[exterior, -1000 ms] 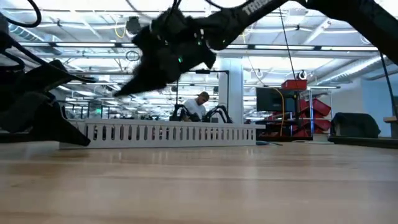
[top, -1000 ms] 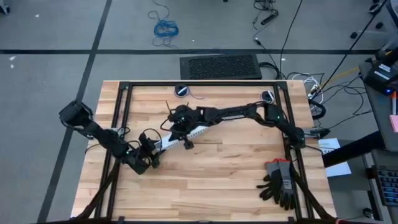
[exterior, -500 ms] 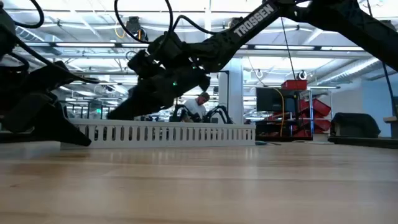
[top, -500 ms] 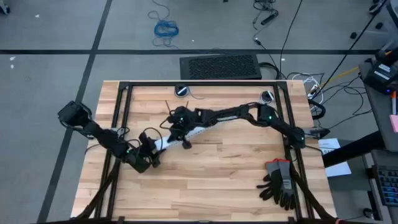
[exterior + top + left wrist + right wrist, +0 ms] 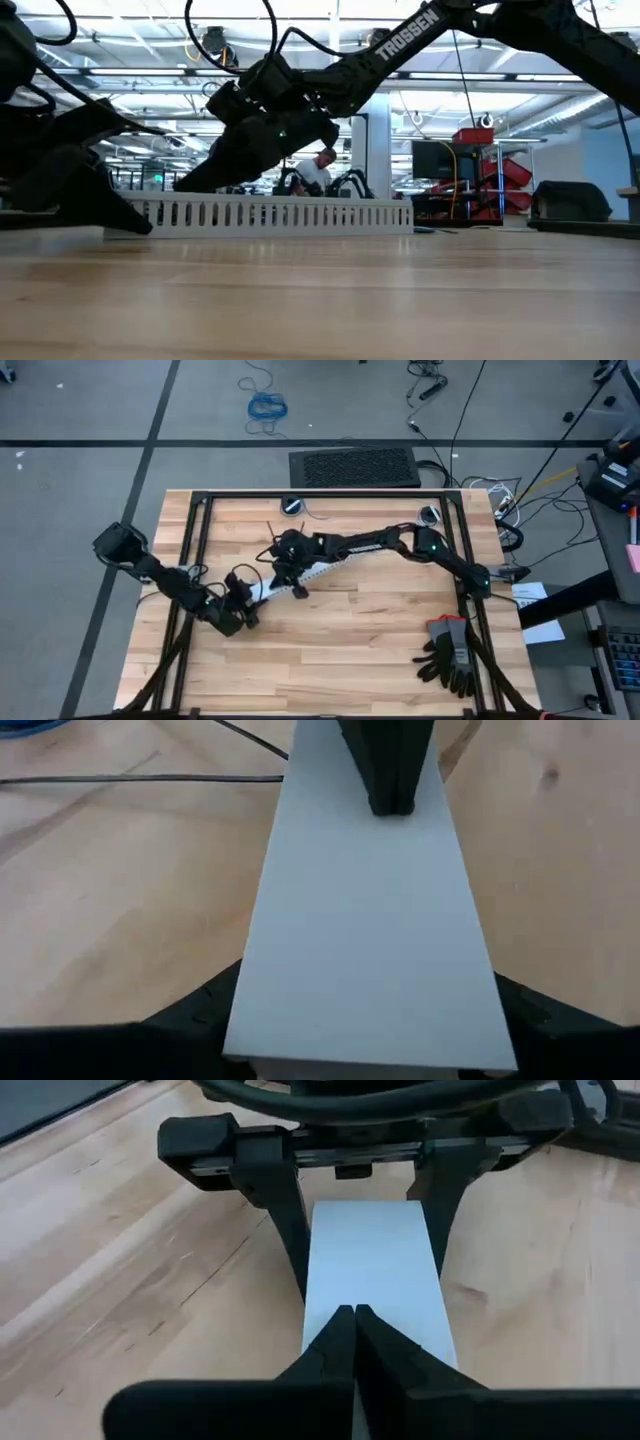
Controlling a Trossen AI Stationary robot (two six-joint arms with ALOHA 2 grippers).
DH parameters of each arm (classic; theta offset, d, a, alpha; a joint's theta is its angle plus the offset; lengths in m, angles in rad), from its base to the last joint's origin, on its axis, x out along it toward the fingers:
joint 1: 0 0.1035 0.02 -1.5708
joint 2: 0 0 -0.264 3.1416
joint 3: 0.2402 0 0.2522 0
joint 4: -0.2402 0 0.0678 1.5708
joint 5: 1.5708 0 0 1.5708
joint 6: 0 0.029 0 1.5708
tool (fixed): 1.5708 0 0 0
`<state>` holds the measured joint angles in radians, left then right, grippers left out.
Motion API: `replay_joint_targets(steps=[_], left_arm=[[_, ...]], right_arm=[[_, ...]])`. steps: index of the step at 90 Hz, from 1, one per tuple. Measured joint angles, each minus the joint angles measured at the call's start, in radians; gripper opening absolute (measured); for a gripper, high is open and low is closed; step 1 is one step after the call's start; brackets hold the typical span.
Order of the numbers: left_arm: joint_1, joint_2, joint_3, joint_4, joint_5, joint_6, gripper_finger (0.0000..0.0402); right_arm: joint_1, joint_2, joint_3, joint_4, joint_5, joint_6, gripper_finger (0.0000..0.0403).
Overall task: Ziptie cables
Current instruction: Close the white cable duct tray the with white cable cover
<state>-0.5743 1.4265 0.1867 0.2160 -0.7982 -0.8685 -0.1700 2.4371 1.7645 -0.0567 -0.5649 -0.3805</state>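
The left gripper (image 5: 243, 606) sits left of the desk's middle, its fingers spread apart on either side of one end of the long white slotted plastic duct (image 5: 290, 582), which lies diagonally on the light wooden desk (image 5: 360, 650). In the left wrist view a thin dark straight ziptie (image 5: 140, 779) lies flat on the wood beside the duct (image 5: 365, 930), and a bit of blue cable (image 5: 30, 726) shows at the frame's corner. The right gripper (image 5: 283, 565) reaches in from the right edge and hangs over the duct near the left gripper, its fingers (image 5: 340, 1342) pressed together with nothing between them. A pair of black and grey work gloves (image 5: 448, 652) lies by the desk's near right corner.
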Motion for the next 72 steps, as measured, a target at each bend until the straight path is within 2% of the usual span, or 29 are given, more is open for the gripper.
replay_joint_targets(steps=[33,47,60,72], left_arm=[[0.0,0.0,-0.001,-0.003,0.008,0.016,0.024],[0.0,0.001,-0.001,0.058,-0.009,0.105,0.0242],[0.01,-0.026,0.026,0.068,-0.01,0.213,0.0275],[0.036,-0.063,0.045,0.073,-0.035,0.32,0.0315]], right_arm=[[-0.004,-0.017,-0.001,-0.032,0.009,-0.03,0.0],[-0.002,-0.063,-0.007,-0.048,0.025,-0.032,0.0],[0.004,-0.137,-0.014,-0.116,0.066,-0.059,0.0012],[0.002,-0.232,-0.008,-0.189,0.17,-0.115,0.0039]])
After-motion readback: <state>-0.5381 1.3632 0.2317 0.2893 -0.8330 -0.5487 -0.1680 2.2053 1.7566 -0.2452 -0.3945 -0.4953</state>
